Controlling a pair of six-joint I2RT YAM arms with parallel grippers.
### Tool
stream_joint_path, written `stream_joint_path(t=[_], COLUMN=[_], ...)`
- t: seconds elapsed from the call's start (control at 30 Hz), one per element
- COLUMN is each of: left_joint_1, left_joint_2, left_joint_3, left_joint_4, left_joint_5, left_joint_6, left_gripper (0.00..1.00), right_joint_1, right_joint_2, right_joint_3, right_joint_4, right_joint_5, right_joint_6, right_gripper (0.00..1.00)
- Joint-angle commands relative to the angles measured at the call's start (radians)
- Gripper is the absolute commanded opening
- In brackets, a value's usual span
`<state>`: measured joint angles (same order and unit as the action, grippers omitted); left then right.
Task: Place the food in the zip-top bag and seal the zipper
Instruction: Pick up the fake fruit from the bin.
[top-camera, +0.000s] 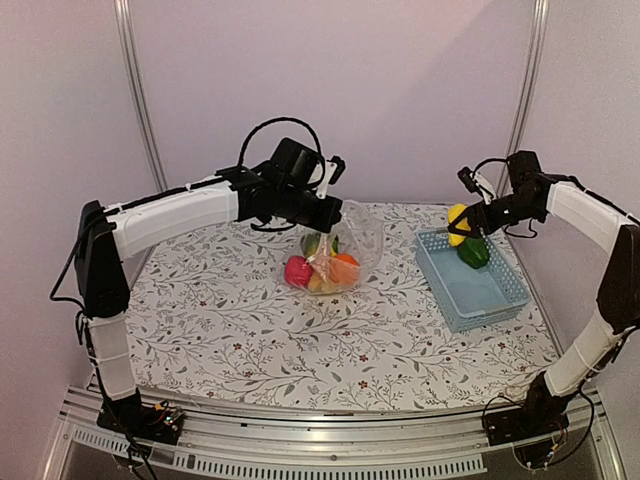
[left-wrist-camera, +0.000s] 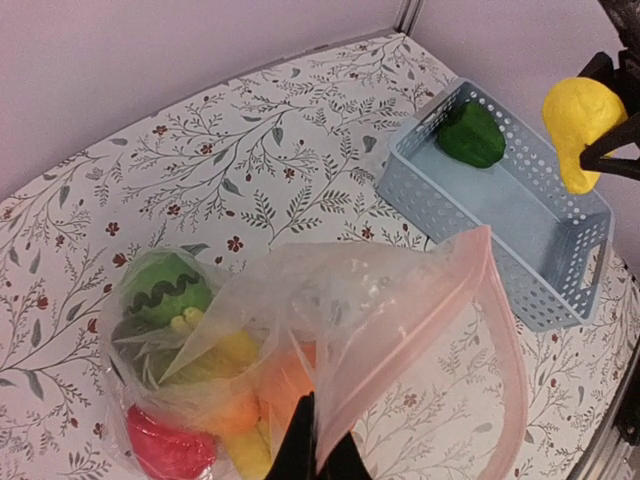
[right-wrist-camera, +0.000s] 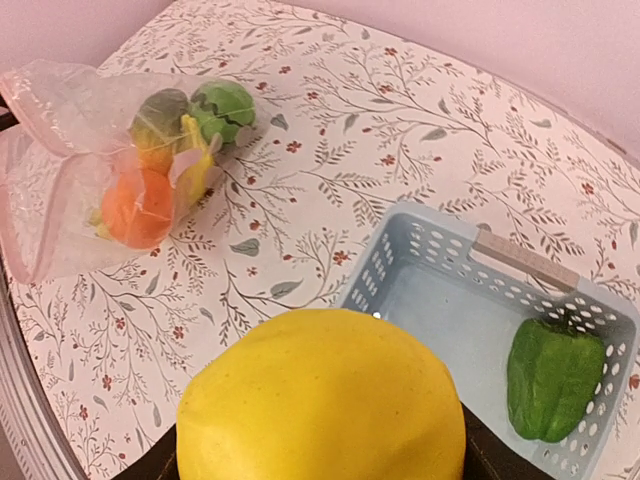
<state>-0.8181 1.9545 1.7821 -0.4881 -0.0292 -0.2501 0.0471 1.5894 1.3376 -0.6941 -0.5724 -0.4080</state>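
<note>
- The left pincer (left-wrist-camera: 318, 458) is clamped shut on the pink mouth edge of the bag (left-wrist-camera: 400, 300), holding it up. The bag rests mid-tabletop (top-camera: 230, 330), toward the back edge, with red, orange, yellow and green toys (left-wrist-camera: 165, 290) inside.
- The right pincer (top-camera: 466, 228) grips a yellow fruit (right-wrist-camera: 320, 400) over the far end of the basket (top-camera: 478, 290).
- A green pepper (top-camera: 473, 252) lies in the basket's far end.

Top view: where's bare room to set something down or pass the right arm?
Free: the cloth between the bag and the arm bases, the strip between bag and basket, and the basket floor nearer than the green pepper. Crowded: the bag's mouth, held up by the left gripper, and the basket's far end by the yellow piece in the right gripper.
</note>
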Motion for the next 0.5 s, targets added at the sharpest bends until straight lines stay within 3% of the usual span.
stream_joint_path(t=[0.0,0.23,0.47], left_joint_1=[-0.017,-0.061,-0.072], left_joint_2=[0.001,0.007,0.001], left_joint_3=[0.053,0.113,0.097], left_joint_4=[-0.007,-0.01,0.003], left_joint_5=[0.021,0.047,0.059], left_joint_6=[-0.026,-0.021,-0.037], left_gripper=[0.0,0.0,0.0], right_joint_1=[0.083,0.233,0.36], right_joint_2=[-0.047,-0.139,-0.137], right_joint_3=[0.055,0.127,0.158], right_joint_4=[0.021,0.077,0.104], right_joint_5=[-0.151,-0.286,-0.261], right_joint_6=[-0.036,-0.039,-0.038], right_gripper=[0.61,0.62,0.63])
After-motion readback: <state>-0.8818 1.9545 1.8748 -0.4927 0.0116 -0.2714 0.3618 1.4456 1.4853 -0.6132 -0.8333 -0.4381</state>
